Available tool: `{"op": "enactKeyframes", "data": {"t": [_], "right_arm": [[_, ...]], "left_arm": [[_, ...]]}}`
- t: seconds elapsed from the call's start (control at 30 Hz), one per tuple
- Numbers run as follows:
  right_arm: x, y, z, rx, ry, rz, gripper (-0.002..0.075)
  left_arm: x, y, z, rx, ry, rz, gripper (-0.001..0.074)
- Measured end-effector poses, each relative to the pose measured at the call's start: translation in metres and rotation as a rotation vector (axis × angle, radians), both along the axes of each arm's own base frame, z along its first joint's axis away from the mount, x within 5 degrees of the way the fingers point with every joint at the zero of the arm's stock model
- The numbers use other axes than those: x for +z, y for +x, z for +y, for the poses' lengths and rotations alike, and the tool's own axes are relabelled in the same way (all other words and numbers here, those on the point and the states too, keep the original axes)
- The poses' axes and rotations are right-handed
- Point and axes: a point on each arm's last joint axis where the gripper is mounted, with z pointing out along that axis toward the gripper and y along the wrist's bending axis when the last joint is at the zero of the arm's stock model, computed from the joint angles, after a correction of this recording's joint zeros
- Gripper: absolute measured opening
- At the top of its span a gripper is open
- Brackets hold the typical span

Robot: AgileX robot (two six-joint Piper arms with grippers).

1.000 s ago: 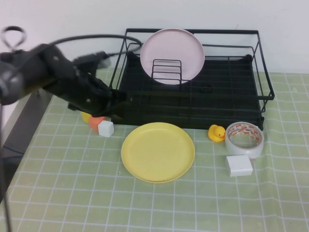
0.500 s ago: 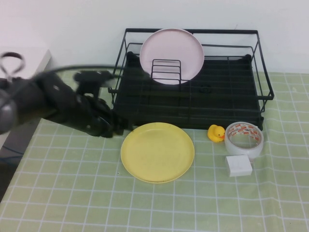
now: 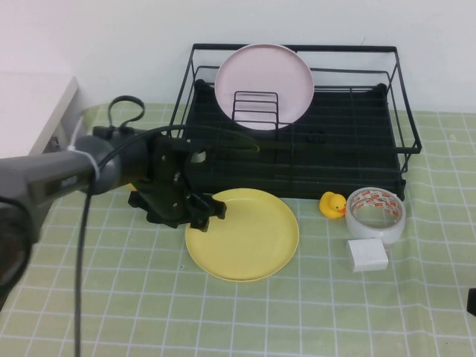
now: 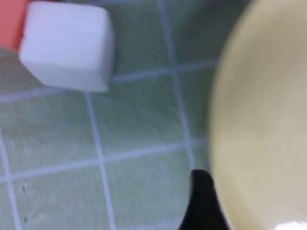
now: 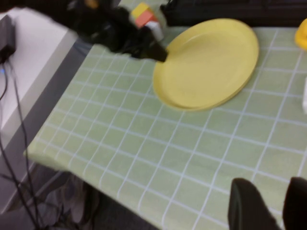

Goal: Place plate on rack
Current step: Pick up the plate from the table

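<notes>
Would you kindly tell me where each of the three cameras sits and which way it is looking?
High view: raised on the robot's side, angled down at the table, rack and plate; left gripper at the plate's left rim.
Left wrist view: on the left arm, close above the cloth, plate and a white cube; one dark fingertip shows.
Right wrist view: on the right arm, off the table's near right, facing the plate; right gripper open.
All share the plate.

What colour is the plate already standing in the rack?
Pale pink plate, clearest in the high view.
</notes>
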Motion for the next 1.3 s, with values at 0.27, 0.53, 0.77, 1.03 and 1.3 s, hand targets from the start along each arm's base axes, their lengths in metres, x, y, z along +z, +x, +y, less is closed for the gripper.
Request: {"op": "enactKeyframes", "data": {"t": [0.27, 0.53, 0.77, 1.03, 1.3], "right_arm": [[0.0, -0.002, 0.001, 0.022, 0.004, 0.01, 0.0178], [-0.002, -0.002, 0.001, 0.032, -0.022, 0.012, 0.0178], [-0.002, -0.002, 0.001, 0.038, -0.031, 0.006, 0.0177], [-0.002, -0.002, 0.0, 0.044, -0.04, 0.001, 0.0177], [-0.002, -0.002, 0.0, 0.043, -0.048, -0.008, 0.0177]], "left_arm": [[-0.027, 0.027, -0.012, 0.056, -0.001, 0.076, 0.0419], [-0.031, 0.034, -0.015, 0.058, 0.009, 0.103, 0.0253], [-0.03, 0.034, -0.015, 0.06, 0.002, 0.113, 0.0029], [-0.023, 0.033, 0.002, -0.003, -0.293, 0.302, 0.0003], [-0.015, 0.042, 0.042, -0.083, -0.436, 0.325, 0.0]]}}
